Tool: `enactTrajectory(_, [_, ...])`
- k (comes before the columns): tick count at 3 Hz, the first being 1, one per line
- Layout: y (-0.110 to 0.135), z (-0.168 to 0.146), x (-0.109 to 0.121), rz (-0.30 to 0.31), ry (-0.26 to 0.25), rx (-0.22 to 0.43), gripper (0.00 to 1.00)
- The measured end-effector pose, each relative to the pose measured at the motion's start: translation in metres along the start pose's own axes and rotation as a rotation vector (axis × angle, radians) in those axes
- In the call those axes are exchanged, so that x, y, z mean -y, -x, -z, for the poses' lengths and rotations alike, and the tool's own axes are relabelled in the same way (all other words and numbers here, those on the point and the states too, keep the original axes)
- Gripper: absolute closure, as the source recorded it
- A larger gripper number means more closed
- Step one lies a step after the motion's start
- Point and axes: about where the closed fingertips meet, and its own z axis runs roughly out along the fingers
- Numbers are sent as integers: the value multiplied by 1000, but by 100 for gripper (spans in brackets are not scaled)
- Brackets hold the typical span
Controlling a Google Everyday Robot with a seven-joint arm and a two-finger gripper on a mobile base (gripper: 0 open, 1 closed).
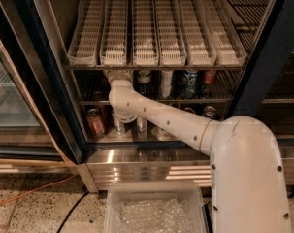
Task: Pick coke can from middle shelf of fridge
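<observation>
Coke can [209, 76] sits rightmost on the middle shelf [95, 102]; your hand [118, 75] is at its left end, clenched or not I cannot tell. Move right, clearing the cans [187, 83] between.

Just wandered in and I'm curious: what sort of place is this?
Probably a shop or canteen drinks corner: a display fridge, drink cans inside, white slotted lanes above. The gripper reaches into the middle shelf, left side.

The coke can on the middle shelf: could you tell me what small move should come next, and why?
Probably shift the gripper rightward along the middle shelf: it sits at the shelf's left end, while the coke can stands near the right end.
</observation>
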Motion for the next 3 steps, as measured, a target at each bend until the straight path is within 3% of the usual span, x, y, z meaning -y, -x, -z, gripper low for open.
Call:
enactTrajectory(1, [-9, -22, 14, -8, -37, -12, 26])
enactTrajectory(2, [-8, -28, 15, -11, -38, -8, 28])
enactTrajectory(3, [-8, -28, 15, -11, -38, -8, 47])
